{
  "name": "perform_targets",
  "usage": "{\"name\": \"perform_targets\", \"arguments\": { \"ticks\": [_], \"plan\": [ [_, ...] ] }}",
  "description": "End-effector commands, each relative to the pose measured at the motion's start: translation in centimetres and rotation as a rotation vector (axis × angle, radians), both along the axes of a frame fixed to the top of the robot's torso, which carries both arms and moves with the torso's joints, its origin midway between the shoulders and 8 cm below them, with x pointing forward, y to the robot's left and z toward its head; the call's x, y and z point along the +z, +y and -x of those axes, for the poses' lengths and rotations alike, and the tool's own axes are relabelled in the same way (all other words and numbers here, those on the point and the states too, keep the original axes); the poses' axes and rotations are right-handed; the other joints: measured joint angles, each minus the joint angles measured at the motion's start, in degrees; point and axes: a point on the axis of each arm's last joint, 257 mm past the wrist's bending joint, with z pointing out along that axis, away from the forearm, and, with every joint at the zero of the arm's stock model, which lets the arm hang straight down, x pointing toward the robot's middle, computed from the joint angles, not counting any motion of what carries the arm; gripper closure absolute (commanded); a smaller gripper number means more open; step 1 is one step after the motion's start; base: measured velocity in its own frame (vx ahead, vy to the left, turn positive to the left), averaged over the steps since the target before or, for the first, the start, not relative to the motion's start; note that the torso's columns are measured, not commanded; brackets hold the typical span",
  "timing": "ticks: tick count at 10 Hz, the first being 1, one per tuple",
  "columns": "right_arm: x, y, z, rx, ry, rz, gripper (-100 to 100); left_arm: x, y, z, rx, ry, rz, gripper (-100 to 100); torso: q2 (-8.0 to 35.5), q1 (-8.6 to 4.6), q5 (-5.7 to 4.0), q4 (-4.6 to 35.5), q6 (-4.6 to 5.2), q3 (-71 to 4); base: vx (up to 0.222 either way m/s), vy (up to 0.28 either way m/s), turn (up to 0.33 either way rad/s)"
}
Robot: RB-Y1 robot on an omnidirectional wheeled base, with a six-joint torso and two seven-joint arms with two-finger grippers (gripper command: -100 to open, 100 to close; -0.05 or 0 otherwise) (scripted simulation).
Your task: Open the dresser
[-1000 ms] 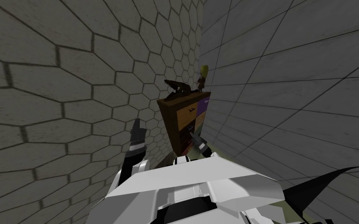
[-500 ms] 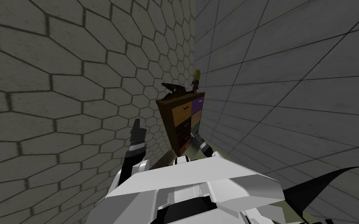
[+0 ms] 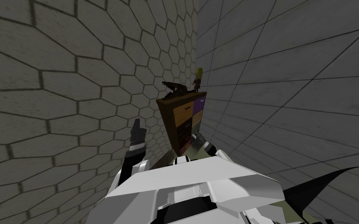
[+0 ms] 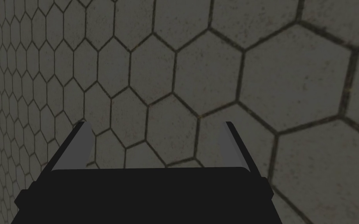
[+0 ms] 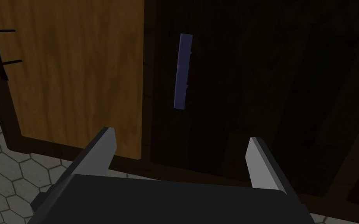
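Two columns of drawers front the tall brown wooden dresser (image 3: 182,116), set in the corner where the hexagon-tiled wall (image 3: 58,97) meets the grey panelled wall (image 3: 291,77). Over the last second the right gripper (image 5: 181,138) has shifted slightly at the lower drawers. Its fingers are spread, lined up with the slim violet bar handle (image 5: 183,71) of a dark drawer front (image 5: 252,77) but short of it, so the approach seems almost done. Free room lies straight ahead, and a tan wooden drawer front (image 5: 77,70) adjoins. The left gripper (image 4: 155,126), likewise spread, faces the tiled wall.
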Motion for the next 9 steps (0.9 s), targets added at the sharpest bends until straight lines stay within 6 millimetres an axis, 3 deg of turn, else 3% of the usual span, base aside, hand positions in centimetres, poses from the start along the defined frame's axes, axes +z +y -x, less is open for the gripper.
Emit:
{"name": "perform_targets", "arguments": {
  "ticks": [1,3,6,9],
  "plan": [
    [0.6,0.1,-1.1,-0.017,0.008,-0.017,-100,0.0,0.0,0.0,0.000,0.000,0.000,0,-0.1,0.09,0.02,0.0,-0.01,0.0,0.069,0.060,0.037],
    [1.0,-0.2,-2.1,-0.032,0.017,-0.023,-100,0.0,0.0,0.0,0.000,0.000,0.000,0,-0.1,0.02,0.01,0.0,0.00,-0.1,0.083,0.070,0.040],
    [1.7,1.5,-2.8,-0.054,0.017,-0.101,-100,0.0,0.0,0.0,0.000,0.000,0.000,0,0.1,-0.08,-0.02,0.0,0.01,0.0,0.042,0.048,0.010],
    [2.1,1.2,-3.0,-0.052,0.014,-0.085,-100,0.0,0.0,0.0,0.000,0.000,0.000,0,-0.1,-0.02,0.00,0.0,-0.01,0.0,0.024,0.020,0.017]
  ]
}}
